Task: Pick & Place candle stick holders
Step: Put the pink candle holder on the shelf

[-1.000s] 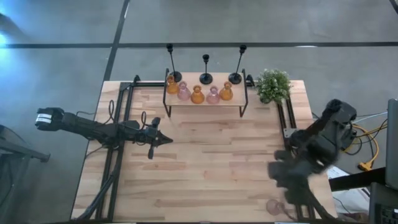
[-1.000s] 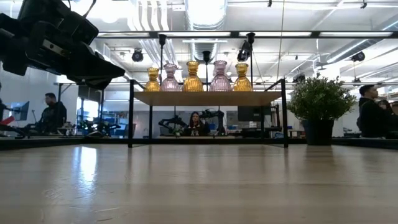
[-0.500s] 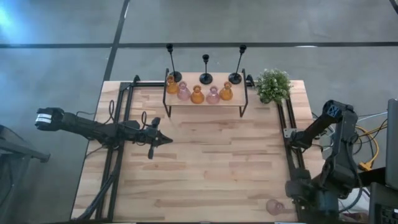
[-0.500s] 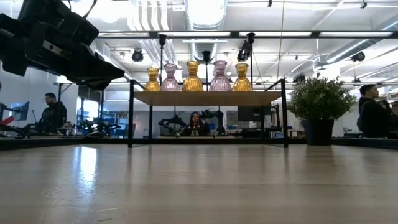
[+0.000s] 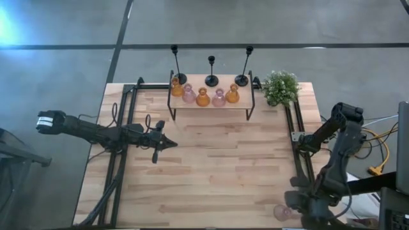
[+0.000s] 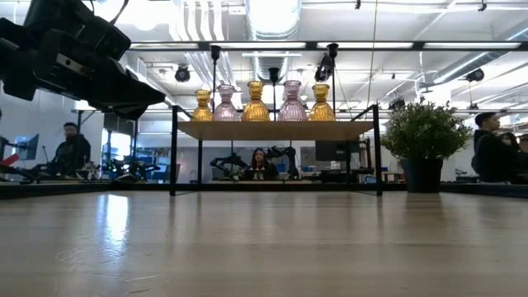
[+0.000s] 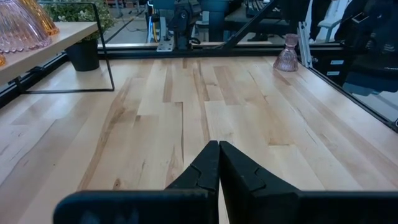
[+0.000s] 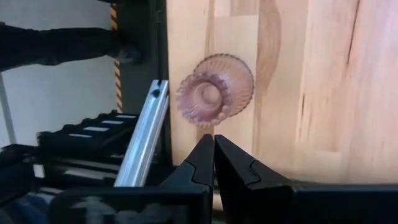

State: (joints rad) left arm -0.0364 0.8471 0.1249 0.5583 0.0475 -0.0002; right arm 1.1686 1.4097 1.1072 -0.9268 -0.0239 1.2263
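Five glass holders [image 5: 202, 96], amber and pink, stand in a row on the wooden shelf [image 5: 211, 104] at the far edge; three black stemmed holders [image 5: 211, 71] behind it; a lone pink holder [image 8: 215, 91] sits at the surface's [image 5: 211, 166] near right corner, right claw [image 8: 214, 144] closed above it, empty; left claw [image 7: 219, 149] closed mid-left.

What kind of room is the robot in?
Probably a big robot lab or workshop. Behind the table there are people sitting at desks, pipes and lights on a bare ceiling, and another robot arm further back.
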